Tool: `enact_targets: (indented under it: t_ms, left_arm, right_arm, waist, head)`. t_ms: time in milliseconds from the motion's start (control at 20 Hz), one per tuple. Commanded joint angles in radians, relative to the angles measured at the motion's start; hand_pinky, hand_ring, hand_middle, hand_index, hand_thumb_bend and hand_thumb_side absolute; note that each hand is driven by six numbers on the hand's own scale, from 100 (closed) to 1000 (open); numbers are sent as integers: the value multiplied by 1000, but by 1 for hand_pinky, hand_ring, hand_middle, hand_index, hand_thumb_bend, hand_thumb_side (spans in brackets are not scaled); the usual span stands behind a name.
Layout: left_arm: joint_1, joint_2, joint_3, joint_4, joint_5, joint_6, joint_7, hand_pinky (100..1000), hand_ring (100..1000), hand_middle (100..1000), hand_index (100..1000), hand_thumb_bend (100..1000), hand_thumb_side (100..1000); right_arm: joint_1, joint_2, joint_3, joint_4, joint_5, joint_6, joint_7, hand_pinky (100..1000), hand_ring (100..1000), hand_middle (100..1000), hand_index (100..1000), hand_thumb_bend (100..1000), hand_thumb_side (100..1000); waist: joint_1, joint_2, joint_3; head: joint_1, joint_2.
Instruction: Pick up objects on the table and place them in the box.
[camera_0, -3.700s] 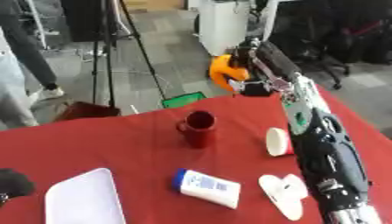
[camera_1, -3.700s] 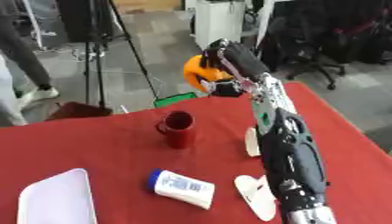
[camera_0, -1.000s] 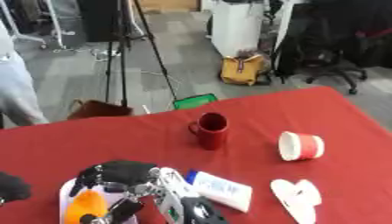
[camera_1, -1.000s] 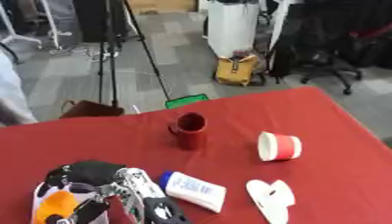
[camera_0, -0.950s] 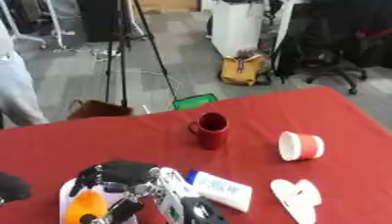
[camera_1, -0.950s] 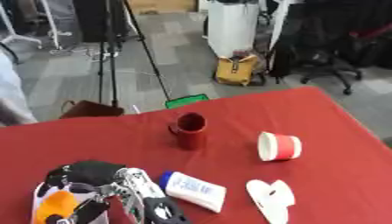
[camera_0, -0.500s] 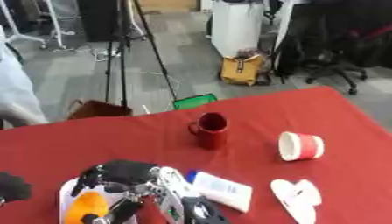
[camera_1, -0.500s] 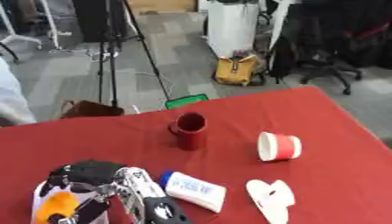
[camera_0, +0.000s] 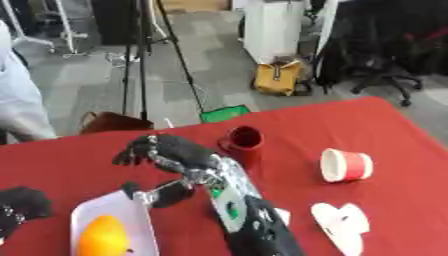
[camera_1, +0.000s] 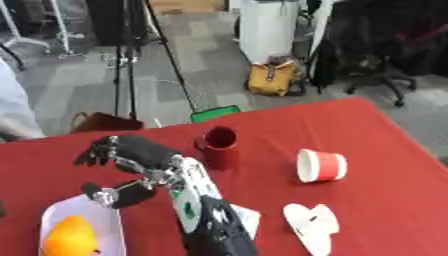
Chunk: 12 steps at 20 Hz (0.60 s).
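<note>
— Where is the right hand (camera_0: 171, 152)?

— Its arm comes up from the bottom of the view, and the hand hangs above the red worktop (camera_0: 402, 145), over the far end of the white box (camera_0: 140, 220). The fingers are spread and lightly bent, the thumb held apart below them, and nothing lies between them.

— And the box?

— It sits near the front left of the worktop. An orange (camera_0: 103, 241) lies inside it, toward the near end.

— The left hand?

— The left hand (camera_0: 19, 206) shows only at the left edge of the left eye view, a dark shape well above the cloth. I cannot tell how its fingers stand.

— What lies on the worktop outside the box?

— A dark red mug (camera_1: 218, 143) stands upright just beyond the right hand, toward the middle. To the right of it a red paper cup (camera_1: 319, 165) lies on its side, its white inside facing left. Nearer the front, a flat white object (camera_1: 311, 223) lies right of the arm. An end of a white bottle (camera_1: 248, 216) shows beside the forearm; the rest is hidden by the arm.
</note>
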Motion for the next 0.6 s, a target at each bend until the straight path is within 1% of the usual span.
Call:
enact_targets:
  t_ms: [50, 200, 250, 300, 350, 500, 600]
  left_arm:
    - [-8, 22, 10, -22, 0, -3, 2, 717, 736, 709, 813, 469, 985]
    - [-7, 22, 10, -22, -3, -1, -1, 717, 737, 710, 816, 472, 983]
    - [-8, 22, 9, -22, -3, 0, -2, 717, 736, 710, 816, 472, 984]
    - [-8, 22, 9, -22, -4, 1, -3, 717, 736, 710, 816, 472, 984]
    - [-6, 22, 10, -22, -5, 2, -4, 718, 736, 711, 815, 472, 986]
    - [-6, 21, 10, -22, -8, 4, -6, 718, 735, 710, 815, 477, 984]
    - [-4, 19, 7, -22, -9, 7, -10, 718, 734, 709, 814, 479, 983]
  right_arm:
    - [-10, -71, -19, -57, -51, -66, 34, 506, 603, 624, 802, 179, 376]
    - [-4, -117, -11, -66, -93, -50, -7, 507, 604, 624, 805, 180, 377]
    - [3, -131, -13, -74, -106, -44, -21, 507, 604, 624, 805, 181, 377]
    - [9, -150, -11, -82, -120, -38, -34, 507, 604, 624, 805, 181, 377]
    - [16, -171, -10, -88, -134, -33, -48, 505, 604, 625, 807, 179, 378]
    - [36, -236, -10, -95, -175, -20, -89, 500, 602, 622, 809, 177, 382]
    - [55, -273, -12, -90, -203, -9, -117, 491, 596, 615, 810, 173, 388]
  waist:
    - [1, -17, -7]
    - [1, -17, -12]
    - [0, -17, -20]
    - [0, -17, -25]
    - [0, -17, -31]
    - [0, -15, -41]
    - [-1, -17, -40]
  head:
    - [25, 32]
    - [35, 46]
    - [49, 65]
    - [57, 76]
    - [68, 93]
    - [72, 127]
    - [75, 147]
